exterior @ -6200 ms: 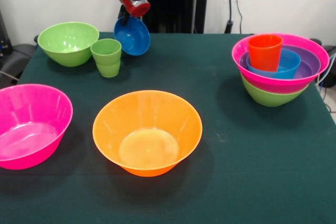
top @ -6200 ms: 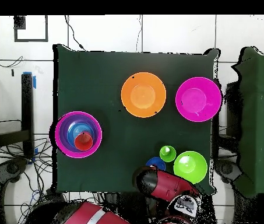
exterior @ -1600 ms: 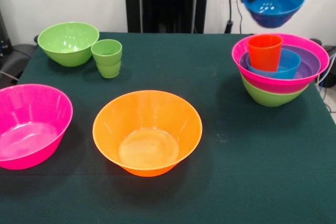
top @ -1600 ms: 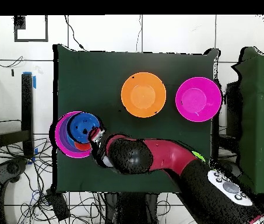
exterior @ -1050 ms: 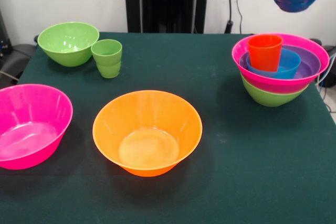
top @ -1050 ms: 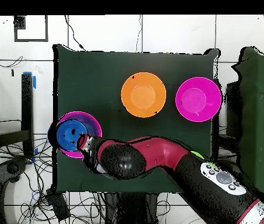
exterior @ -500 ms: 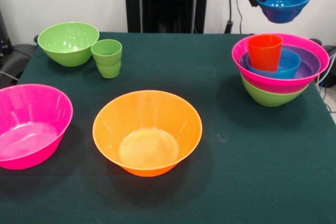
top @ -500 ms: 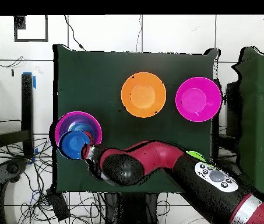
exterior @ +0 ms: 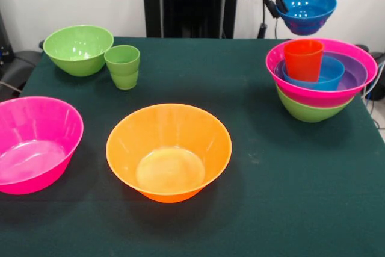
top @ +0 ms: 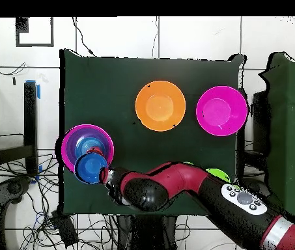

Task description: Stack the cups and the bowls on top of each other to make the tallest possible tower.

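Green table (exterior: 252,88); gripper (exterior: 272,3) holds blue bowl (exterior: 305,11) above tower (exterior: 322,79).

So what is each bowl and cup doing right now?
gripper: shut on the small blue bowl's rim.
small blue bowl: held in the air above the tower.
tower: on the table, orange-red cup upright on top.
orange bowl: empty, upright.
pink bowl: empty, upright.
green bowl: empty, upright.
green cup: upright beside the green bowl.

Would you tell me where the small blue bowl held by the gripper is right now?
In the front view, the blue bowl hangs at upper right, held by the gripper, above the tower.
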Action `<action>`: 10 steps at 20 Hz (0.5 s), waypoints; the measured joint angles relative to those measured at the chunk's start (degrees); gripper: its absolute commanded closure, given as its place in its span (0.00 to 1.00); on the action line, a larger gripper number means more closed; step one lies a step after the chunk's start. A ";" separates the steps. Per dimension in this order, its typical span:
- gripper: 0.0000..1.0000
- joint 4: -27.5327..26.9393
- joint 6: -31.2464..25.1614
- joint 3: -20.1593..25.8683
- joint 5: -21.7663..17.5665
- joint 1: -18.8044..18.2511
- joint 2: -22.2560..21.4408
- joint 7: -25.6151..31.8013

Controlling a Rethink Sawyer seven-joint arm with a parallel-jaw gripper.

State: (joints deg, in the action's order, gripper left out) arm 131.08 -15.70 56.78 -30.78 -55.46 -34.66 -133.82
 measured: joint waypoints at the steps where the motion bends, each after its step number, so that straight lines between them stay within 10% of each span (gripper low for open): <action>1: 1.00 0.00 0.04 -0.17 -0.32 -0.10 0.28 0.00; 10: 1.00 -0.02 1.12 -1.66 -3.72 -0.58 2.69 0.00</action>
State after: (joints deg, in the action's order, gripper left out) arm 131.07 -14.58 55.12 -34.50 -56.04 -31.97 -133.82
